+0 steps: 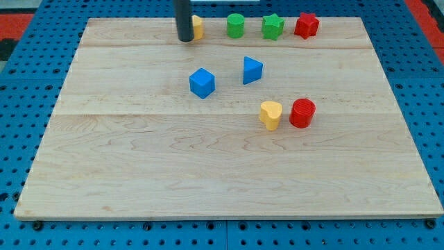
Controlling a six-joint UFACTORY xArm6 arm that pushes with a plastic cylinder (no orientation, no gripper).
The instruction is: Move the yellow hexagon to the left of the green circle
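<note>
The yellow hexagon (198, 28) sits near the board's top edge, mostly hidden behind my rod, only its right side showing. My tip (184, 39) rests right against its left side. The green circle (236, 25) stands a short way to the hexagon's right, with a gap between them.
A green star (272, 26) and a red star (306, 25) continue the top row to the right. A blue cube (202, 82) and a blue triangle (252, 69) lie mid-board. A yellow heart (270, 114) sits beside a red cylinder (302, 112).
</note>
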